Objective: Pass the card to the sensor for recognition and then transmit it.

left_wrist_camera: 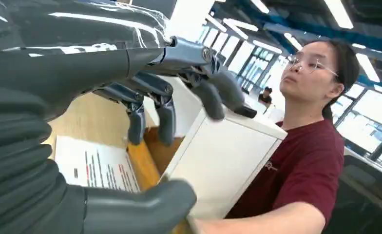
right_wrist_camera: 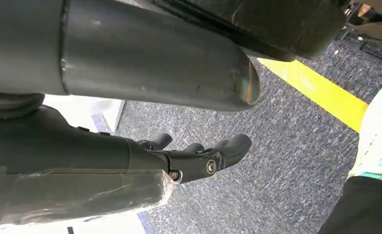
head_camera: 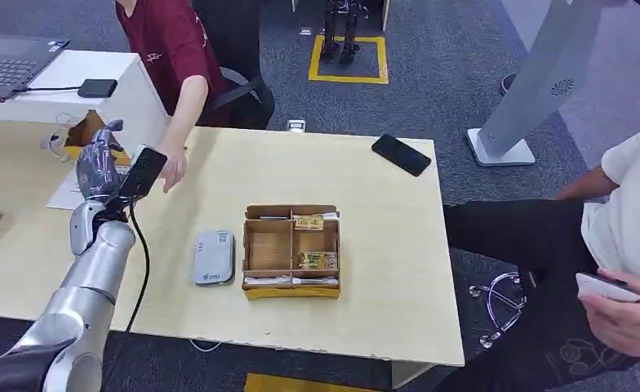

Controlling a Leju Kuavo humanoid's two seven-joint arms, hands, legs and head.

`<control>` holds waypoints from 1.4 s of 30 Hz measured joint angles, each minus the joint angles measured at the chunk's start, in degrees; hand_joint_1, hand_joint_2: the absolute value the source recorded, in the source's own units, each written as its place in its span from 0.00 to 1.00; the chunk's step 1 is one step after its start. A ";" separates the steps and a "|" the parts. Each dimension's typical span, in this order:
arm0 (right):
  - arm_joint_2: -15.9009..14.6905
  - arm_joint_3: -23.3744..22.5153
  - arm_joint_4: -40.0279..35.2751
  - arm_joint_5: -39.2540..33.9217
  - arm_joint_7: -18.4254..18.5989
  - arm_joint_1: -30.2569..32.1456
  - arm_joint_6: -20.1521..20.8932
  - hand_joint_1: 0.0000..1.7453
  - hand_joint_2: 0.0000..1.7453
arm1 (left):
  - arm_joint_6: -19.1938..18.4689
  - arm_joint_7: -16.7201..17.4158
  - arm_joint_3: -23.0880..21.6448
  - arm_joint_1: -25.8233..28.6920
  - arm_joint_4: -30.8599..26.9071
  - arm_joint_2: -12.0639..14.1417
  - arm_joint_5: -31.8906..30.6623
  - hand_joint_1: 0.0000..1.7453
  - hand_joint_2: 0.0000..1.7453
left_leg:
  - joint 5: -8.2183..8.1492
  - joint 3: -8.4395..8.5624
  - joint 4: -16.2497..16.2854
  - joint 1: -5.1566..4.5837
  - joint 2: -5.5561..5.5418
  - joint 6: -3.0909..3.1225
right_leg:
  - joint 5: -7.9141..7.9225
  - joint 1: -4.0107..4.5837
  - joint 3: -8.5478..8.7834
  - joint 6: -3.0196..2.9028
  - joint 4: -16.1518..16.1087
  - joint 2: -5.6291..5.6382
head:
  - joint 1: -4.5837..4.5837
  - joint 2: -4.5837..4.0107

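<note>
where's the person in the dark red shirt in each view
head view: person in the dark red shirt at the top edge, left of centre, behind the table, one arm stretched toward the left hand.
left wrist view: on the picture's right side, beyond the hand's fingers.
right wrist view: not in it; this view faces the carpet.
shared landmark: the white cabinet beside the person.

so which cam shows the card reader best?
Head view: the grey card reader lies whole and unobstructed on the table, left of the wooden box. The wrist views face elsewhere: a person and the floor.
</note>
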 joint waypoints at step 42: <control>-0.81 -2.88 -0.09 -0.50 -0.92 0.74 -0.35 0.00 0.00 | 7.21 -1.49 50.37 24.00 16.16 22.87 38.23 0.00 1.00 | -0.68 0.54 -0.27 -0.03 0.70 -0.55 | -0.77 0.03 0.03 -0.59 0.12 0.78 | -0.28 0.00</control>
